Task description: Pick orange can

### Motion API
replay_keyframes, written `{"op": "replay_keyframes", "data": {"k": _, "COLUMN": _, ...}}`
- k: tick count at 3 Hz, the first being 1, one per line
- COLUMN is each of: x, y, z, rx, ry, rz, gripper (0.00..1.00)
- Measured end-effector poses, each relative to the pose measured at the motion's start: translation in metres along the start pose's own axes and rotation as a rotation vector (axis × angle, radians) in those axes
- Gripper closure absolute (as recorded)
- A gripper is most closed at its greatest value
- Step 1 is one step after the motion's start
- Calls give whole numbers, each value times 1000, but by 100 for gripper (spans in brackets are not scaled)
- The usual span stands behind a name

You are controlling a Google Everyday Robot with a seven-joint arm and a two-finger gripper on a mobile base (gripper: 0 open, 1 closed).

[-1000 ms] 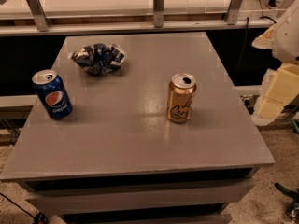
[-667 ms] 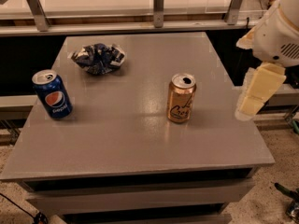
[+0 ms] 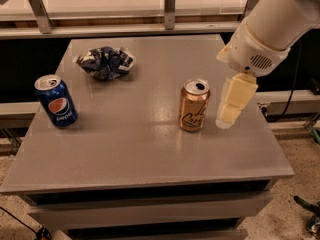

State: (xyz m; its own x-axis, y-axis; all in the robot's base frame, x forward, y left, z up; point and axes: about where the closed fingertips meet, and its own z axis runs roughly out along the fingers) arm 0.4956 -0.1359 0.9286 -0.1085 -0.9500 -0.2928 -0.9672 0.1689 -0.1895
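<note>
The orange can (image 3: pixel 194 106) stands upright on the grey table (image 3: pixel 125 149), right of the middle. It is orange-tan with dark cursive script and a silver top. My gripper (image 3: pixel 231 105) hangs from the white arm (image 3: pixel 272 24) that comes in from the upper right. It is just to the right of the can, at about the can's height, and holds nothing. A small gap shows between it and the can.
A blue Pepsi can (image 3: pixel 56 101) stands upright near the table's left edge. A crumpled blue and white bag (image 3: pixel 105 61) lies at the back left. A metal rail with posts (image 3: pixel 169 6) runs behind the table.
My arm has swung in from the right edge of the table to the left. The gripper now hangs right beside the orange can. The cans and the bag have not moved.
</note>
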Motion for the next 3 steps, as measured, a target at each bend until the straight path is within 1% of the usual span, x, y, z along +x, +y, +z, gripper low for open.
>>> {"op": "replay_keyframes", "data": {"k": 1, "x": -23, "y": 4, "z": 20, "rx": -54, "ry": -38, "rz": -40, "gripper": 0}}
{"op": "replay_keyframes", "data": {"k": 2, "x": -42, "y": 5, "z": 34, "rx": -91, "ry": -72, "rz": -69, "gripper": 18}}
{"op": "replay_keyframes", "data": {"k": 3, "x": -53, "y": 7, "z": 43, "rx": -129, "ry": -100, "rz": -89, "gripper": 42}}
